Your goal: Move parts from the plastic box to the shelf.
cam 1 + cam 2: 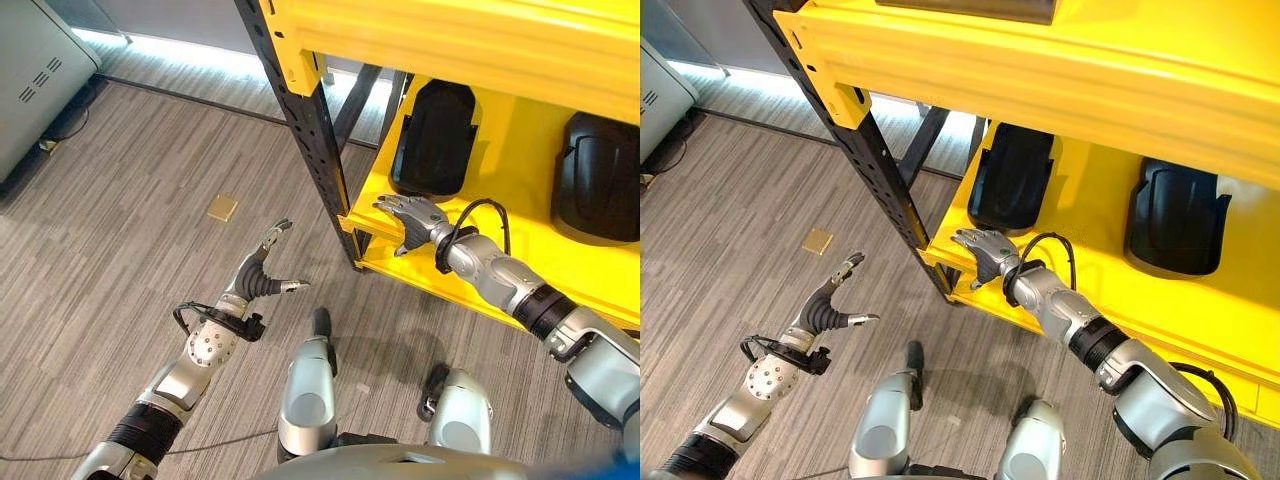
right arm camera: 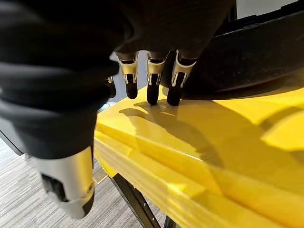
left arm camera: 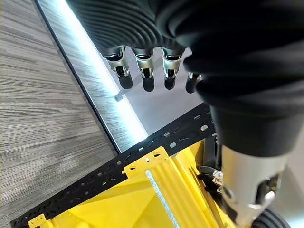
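Standing over the grey floor (image 1: 120,230), the yellow shelf (image 1: 1200,310) carried two black parts (image 1: 1008,178) toward its back. The right robot hand (image 1: 982,250) hovered open and empty above the shelf's front corner, near one part. The left robot hand (image 1: 262,272) hung open, empty, over the floor.

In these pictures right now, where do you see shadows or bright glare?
Right wrist view: the right hand throws a dark shadow of its fingers on the yellow shelf. Left eye view: a bright strip of light glares along the floor at the wall. Left wrist view: the same strip glares past the left hand.
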Robot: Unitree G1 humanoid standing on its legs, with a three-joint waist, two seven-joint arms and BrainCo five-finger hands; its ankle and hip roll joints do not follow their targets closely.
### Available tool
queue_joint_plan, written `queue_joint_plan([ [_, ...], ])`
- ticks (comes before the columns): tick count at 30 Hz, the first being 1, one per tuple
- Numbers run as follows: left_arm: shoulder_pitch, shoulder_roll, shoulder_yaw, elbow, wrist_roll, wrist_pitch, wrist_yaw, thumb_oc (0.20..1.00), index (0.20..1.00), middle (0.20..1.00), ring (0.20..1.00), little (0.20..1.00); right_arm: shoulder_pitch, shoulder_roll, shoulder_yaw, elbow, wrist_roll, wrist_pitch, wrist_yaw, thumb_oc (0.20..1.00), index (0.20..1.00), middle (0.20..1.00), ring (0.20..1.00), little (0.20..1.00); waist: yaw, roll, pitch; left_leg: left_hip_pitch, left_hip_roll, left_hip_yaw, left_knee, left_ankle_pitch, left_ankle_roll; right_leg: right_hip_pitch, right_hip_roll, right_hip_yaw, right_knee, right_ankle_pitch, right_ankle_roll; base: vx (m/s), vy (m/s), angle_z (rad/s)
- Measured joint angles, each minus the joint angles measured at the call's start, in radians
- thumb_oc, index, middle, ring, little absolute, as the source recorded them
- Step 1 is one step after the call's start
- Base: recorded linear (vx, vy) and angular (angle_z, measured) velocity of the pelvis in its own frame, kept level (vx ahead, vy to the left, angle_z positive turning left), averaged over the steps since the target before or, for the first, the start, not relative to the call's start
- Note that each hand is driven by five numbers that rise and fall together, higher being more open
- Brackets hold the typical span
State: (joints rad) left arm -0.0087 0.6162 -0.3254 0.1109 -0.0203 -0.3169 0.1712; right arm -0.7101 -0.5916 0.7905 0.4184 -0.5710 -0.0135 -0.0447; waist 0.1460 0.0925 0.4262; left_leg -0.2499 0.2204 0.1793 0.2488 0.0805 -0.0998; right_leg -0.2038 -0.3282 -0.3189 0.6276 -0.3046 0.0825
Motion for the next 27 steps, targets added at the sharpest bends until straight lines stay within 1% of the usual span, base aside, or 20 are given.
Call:
queue_joint_plan([
  [10,0.0,0.0,-0.02,0.001,0.0,0.003,0.003,1.0,1.0,1.0,1.0,1.0,-0.003,0.001,-0.001,0.0,0.009,-0.001,-0.006,1.0,1.0,1.0,1.0,1.0,0.0,0.003,0.001,0.0,-0.006,0.001,0.002,0.0,0.0,-0.005,-0.007,0.001,0.011,-0.009,-0.004,0.01,0.001,0.01],
  [20,-0.001,0.0,-0.02,0.001,0.001,0.008,0.005,1.0,1.0,1.0,1.0,1.0,-0.037,0.007,0.0,0.007,0.032,0.031,-0.006,1.0,1.0,1.0,1.0,1.0,0.004,0.006,0.003,0.0,-0.014,0.001,0.002,0.0,0.0,-0.007,-0.021,0.0,0.019,-0.013,0.002,0.0,0.001,0.0],
  [24,-0.001,0.0,-0.021,0.001,0.0,0.009,0.003,1.0,1.0,1.0,1.0,1.0,-0.039,0.023,-0.004,0.017,0.039,0.033,-0.008,1.0,1.0,1.0,1.0,1.0,0.005,0.006,0.003,0.001,-0.017,0.001,0.002,0.0,0.0,-0.006,-0.02,0.0,0.02,-0.013,0.002,0.0,0.0,0.0],
  [27,0.002,0.0,-0.04,0.001,0.0,0.009,0.003,1.0,1.0,1.0,1.0,1.0,-0.043,0.037,-0.007,0.034,0.051,0.035,-0.018,1.0,1.0,1.0,1.0,1.0,0.005,0.007,0.003,0.002,-0.017,0.001,0.002,0.0,0.001,-0.004,-0.021,0.0,0.019,-0.013,0.002,0.0,0.0,0.0],
])
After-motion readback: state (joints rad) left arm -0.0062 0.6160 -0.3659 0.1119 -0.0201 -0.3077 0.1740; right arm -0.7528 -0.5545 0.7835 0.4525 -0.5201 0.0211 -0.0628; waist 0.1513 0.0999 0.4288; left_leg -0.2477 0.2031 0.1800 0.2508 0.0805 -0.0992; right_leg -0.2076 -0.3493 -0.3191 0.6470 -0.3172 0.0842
